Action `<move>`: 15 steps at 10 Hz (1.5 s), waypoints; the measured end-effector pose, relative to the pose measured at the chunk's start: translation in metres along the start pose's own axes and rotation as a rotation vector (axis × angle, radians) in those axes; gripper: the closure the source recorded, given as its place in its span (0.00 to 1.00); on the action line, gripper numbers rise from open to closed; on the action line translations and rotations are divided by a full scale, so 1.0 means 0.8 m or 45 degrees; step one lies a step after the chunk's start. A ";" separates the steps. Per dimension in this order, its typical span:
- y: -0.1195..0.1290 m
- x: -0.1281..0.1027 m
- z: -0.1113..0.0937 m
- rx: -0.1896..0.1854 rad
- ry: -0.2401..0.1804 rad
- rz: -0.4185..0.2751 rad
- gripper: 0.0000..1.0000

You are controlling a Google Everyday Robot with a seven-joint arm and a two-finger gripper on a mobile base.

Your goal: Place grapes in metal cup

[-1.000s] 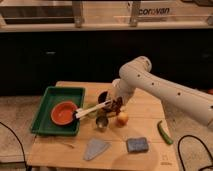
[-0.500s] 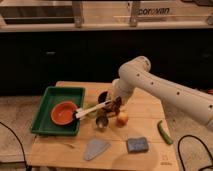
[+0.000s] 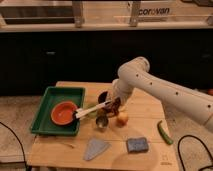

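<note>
The small shiny metal cup (image 3: 101,122) stands on the wooden table (image 3: 150,112), left of the yellow-red apple (image 3: 122,119). My gripper (image 3: 113,103) hangs at the end of the white arm, just above and slightly right of the cup. A dark reddish-purple clump, the grapes (image 3: 117,107), shows right at the gripper, partly hidden by it. The grapes are held, not resting on the table.
A green tray (image 3: 46,104) at the left holds an orange bowl (image 3: 64,113). A white utensil (image 3: 91,110) lies from the tray towards the gripper. A dark round bowl (image 3: 103,95) sits behind the gripper. A green vegetable (image 3: 164,132), a blue-grey sponge (image 3: 136,145) and a grey cloth (image 3: 95,148) lie near the front.
</note>
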 end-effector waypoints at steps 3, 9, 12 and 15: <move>-0.009 -0.013 -0.010 -0.015 -0.006 -0.046 1.00; -0.039 -0.056 -0.010 -0.051 -0.093 -0.219 1.00; -0.052 -0.076 0.000 -0.058 -0.149 -0.299 1.00; -0.056 -0.090 0.007 -0.074 -0.184 -0.347 1.00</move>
